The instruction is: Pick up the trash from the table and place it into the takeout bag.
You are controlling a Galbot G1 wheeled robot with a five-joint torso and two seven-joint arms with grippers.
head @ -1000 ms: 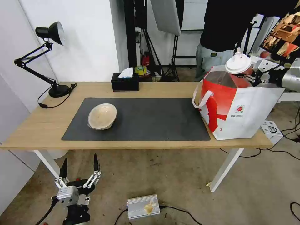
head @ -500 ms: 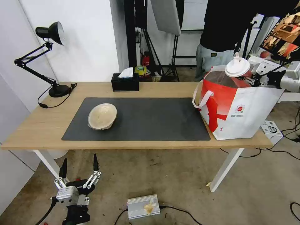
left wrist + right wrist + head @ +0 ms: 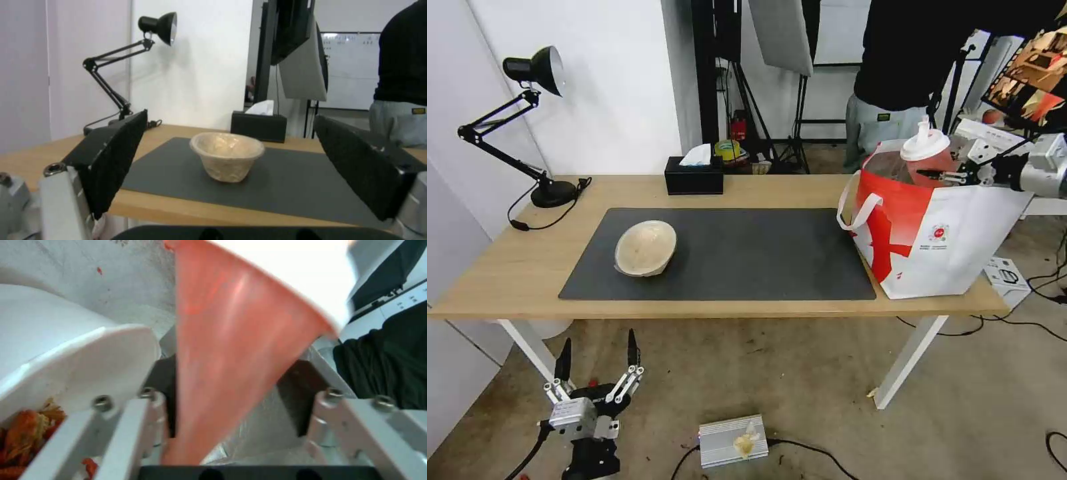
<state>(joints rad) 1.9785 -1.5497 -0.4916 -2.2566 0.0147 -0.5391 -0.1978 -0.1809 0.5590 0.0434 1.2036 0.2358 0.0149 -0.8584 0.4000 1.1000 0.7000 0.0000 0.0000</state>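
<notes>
- Right gripper [image 3: 944, 175] — fingers opening around the red cup [image 3: 928, 162], in the mouth of the takeout bag [image 3: 940, 233], beside the white bowl [image 3: 66, 350].
- Left gripper [image 3: 597, 363] — fingers spread, empty, in front of the table [image 3: 514, 273].
- Beige bowl [image 3: 645, 249] — on the mat [image 3: 747, 253].

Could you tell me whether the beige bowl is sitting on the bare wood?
No, the beige bowl rests on the dark grey mat covering the table.

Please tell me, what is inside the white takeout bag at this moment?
The takeout bag holds the red cup, between the right gripper's opening fingers and partly lowered in, and the white bowl with red scraps. Its silver lining shows; the bottom is hidden.
</notes>
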